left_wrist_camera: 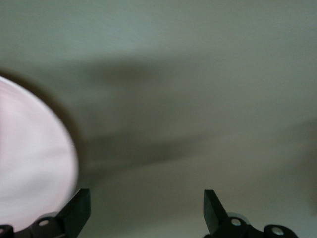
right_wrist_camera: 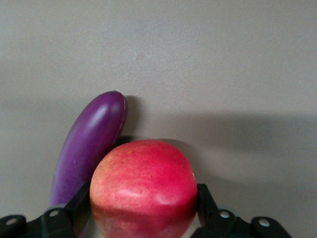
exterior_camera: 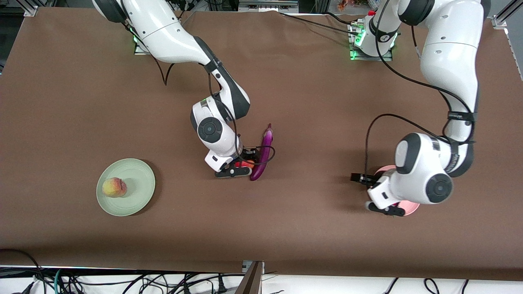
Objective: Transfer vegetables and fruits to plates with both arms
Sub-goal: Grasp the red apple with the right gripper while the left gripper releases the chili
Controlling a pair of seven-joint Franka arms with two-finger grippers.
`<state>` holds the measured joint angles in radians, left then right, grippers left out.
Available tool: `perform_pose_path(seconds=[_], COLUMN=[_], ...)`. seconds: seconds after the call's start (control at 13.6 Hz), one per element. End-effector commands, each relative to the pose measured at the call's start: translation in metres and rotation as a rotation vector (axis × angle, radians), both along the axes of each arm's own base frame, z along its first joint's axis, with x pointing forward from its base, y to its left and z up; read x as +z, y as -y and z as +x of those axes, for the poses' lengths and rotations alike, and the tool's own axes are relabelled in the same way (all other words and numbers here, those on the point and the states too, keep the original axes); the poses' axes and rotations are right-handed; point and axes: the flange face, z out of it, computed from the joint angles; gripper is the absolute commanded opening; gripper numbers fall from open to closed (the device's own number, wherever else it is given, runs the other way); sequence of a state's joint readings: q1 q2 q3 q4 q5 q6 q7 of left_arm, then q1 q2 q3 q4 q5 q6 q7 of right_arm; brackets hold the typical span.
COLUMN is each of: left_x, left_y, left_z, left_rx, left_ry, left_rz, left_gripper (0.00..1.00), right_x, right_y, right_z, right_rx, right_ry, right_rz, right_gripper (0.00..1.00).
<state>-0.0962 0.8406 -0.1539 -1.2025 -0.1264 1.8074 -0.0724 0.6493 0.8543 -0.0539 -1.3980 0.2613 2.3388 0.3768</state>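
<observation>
The peach (exterior_camera: 114, 187) sits on the green plate (exterior_camera: 141, 173). Toward the left arm's end from that plate, the right gripper (right_wrist_camera: 143, 206) pinches the apple (right_wrist_camera: 144, 186), which touches the eggplant (exterior_camera: 263, 153); a straight lift should avoid rolling it. The left gripper (left_wrist_camera: 147, 208) hovers spread and empty by the pink plate (left_wrist_camera: 29, 158).

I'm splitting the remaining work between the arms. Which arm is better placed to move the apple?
The right. The right gripper already has its fingers on either side of the apple, beside the eggplant. The left gripper is open and empty over the pink plate.
</observation>
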Motion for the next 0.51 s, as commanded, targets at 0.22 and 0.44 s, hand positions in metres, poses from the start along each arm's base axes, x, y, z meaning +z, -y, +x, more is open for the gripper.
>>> perform_pose_path(seconds=[0.22,0.44], left_x=[-0.015,-0.018], left_y=[0.175,0.231], left_z=[-0.06,-0.08], left_rx=[0.174,0.277], left_ry=[-0.057,-0.1], left_rz=[0.032,-0.074], left_gripper=[1.0,1.0], right_x=[0.056,0.075], right_y=[0.104,0.185], right_z=[0.047,0.078], right_rx=[-0.025,0.118], right_ry=[-0.042,-0.016], right_rz=[-0.161,-0.237], right_gripper=[0.33,0.33])
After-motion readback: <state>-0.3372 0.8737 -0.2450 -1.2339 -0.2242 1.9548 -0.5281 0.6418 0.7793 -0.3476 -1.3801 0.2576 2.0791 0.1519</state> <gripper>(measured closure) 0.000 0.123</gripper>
